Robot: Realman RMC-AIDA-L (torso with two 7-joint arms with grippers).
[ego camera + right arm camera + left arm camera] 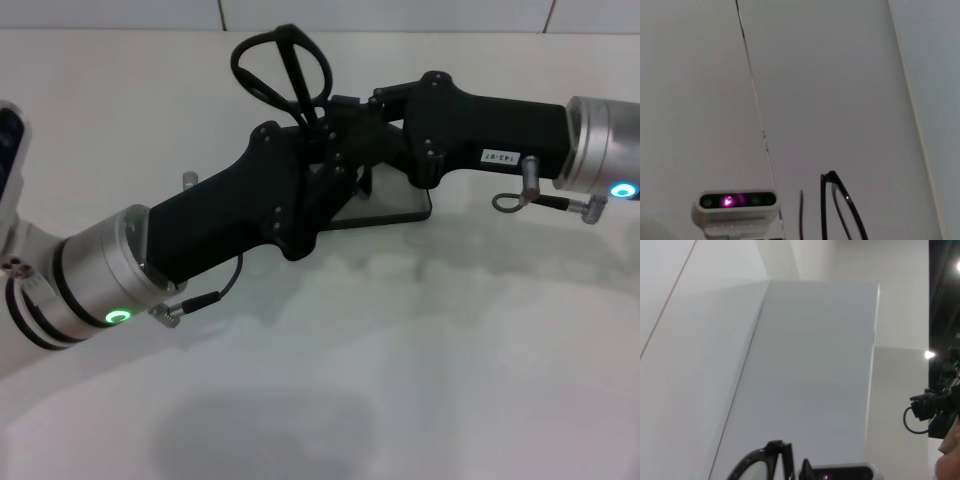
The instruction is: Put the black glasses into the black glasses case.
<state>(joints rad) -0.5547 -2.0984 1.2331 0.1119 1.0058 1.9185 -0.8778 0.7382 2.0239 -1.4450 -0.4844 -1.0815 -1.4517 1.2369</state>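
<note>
The black glasses stand raised above the table at the middle back, lenses up. Their lower end sits where my two grippers meet. My left gripper reaches in from the lower left and my right gripper from the right. Both seem to hold the glasses. Beneath both wrists lies the black glasses case, open, with a strip of its grey lining showing. Part of the glasses frame shows in the left wrist view. The right wrist view also shows the glasses frame.
The white table stretches wide in front of the arms. A tiled wall runs along its far edge. Thin cables hang from both wrists. The other arm's wrist camera appears in each wrist view.
</note>
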